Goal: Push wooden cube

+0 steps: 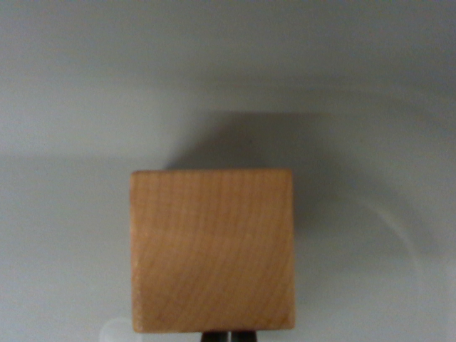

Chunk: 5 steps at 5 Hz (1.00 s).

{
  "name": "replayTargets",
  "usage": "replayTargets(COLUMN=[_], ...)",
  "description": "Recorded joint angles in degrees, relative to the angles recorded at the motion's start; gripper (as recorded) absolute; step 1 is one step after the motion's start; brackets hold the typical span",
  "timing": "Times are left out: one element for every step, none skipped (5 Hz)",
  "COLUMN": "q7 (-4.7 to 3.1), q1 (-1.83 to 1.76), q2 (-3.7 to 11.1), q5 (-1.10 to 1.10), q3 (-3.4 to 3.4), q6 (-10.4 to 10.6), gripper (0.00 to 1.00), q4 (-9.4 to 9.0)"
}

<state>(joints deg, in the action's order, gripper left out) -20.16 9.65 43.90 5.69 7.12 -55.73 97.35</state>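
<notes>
The wooden cube [212, 249] sits low in the middle of the wrist view, its pale grain-lined face square to the camera and its sides running straight up and down the picture, so it looks neither turned nor tilted. It rests on a plain grey surface [64, 235] and throws a soft shadow beyond its far edge, toward the top of the view. Being a cube, it has no long axis to speak of; the edges that show look alike in length, and only the grain, curving across the face, gives it any direction. At the very bottom edge, just under the cube's near side, two small dark tips of the gripper [229, 336] peep into view with a thin gap between them. They appear to be right at the cube, perhaps touching it, though so little shows that whether the jaws are open or closed cannot be told. To push well, the arm likely needs to keep its contact centred on the near face and drive straight away from the camera, low and level, so that the block slides rather than pivots about one corner or tips over. Nothing else stands on the surface in view.
</notes>
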Motion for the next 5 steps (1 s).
replayTargets(q7=[0.00,0.10,0.10,0.15,0.15], q1=[0.00,0.00,0.00,-0.01,-0.01], q2=[0.00,0.53,0.53,0.79,0.79], q5=[0.00,0.02,0.02,0.03,0.03], q3=[0.00,-0.05,-0.05,-0.08,-0.08], q6=[0.00,-0.36,-0.36,-0.54,-0.54], gripper=[1.00,1.00,1.00,1.00,1.00], q4=[0.00,0.89,0.89,1.33,1.33])
